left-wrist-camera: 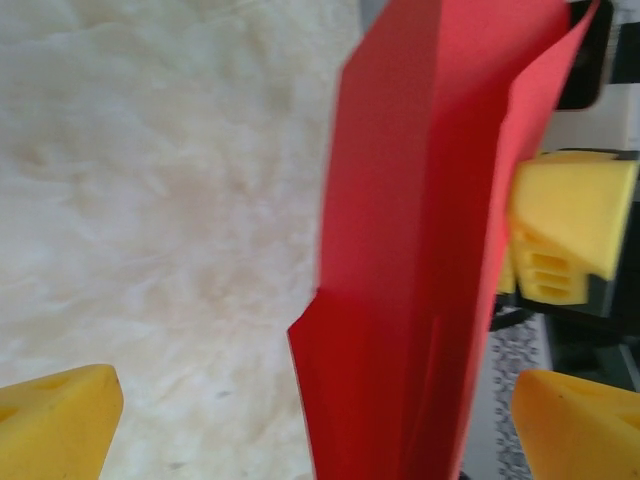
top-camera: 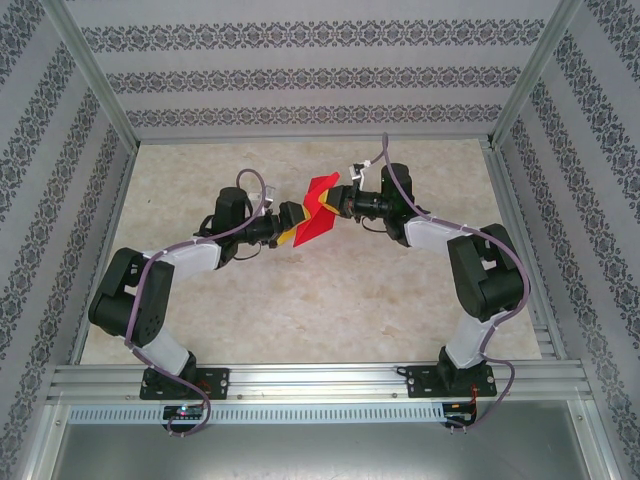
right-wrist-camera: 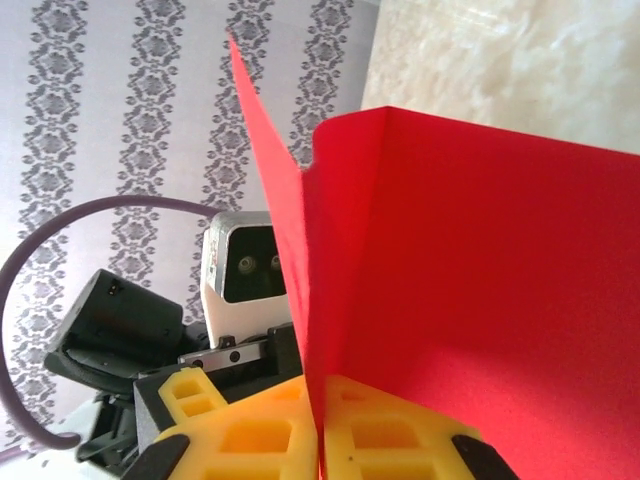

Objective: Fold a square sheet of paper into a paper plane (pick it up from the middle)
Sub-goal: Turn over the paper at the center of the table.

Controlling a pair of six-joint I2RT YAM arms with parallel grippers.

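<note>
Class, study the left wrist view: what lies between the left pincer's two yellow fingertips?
The folded red paper stands in the gap of the open left pincer, with bare space between it and each fingertip. The left wrist view shows this.

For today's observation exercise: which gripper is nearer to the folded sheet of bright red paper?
Right. The right gripper is clamped on the folded sheet of bright red paper; the left gripper straddles it, open, not touching.

Folded paper blocks ctr; table free all round, walls at edges.
</note>
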